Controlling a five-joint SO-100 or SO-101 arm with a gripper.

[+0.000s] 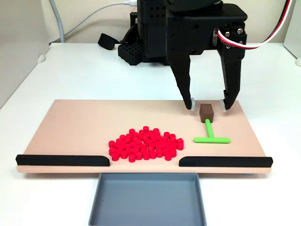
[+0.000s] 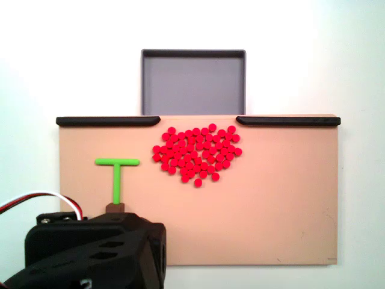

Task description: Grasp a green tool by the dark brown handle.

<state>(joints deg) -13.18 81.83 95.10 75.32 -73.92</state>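
The green tool [image 1: 210,136] lies flat on the tan board [image 1: 84,127], a T shape with its crossbar toward the board's front strips. Its dark brown handle [image 1: 206,112] caps the far end of the stem. My gripper [image 1: 209,105] hangs open just behind the handle, one white-padded fingertip on each side of it, apart from it. From above, the green tool [image 2: 116,173] sits at the board's left and the dark brown handle [image 2: 115,208] pokes out from under the black arm, which hides the fingertips.
A heap of red cylinders [image 1: 146,143] fills the board's middle. Two black strips [image 1: 61,160] [image 1: 225,161] line the front edge with a gap between them. A grey tray [image 1: 148,200] sits beyond that gap. Cables and the arm's base stand behind.
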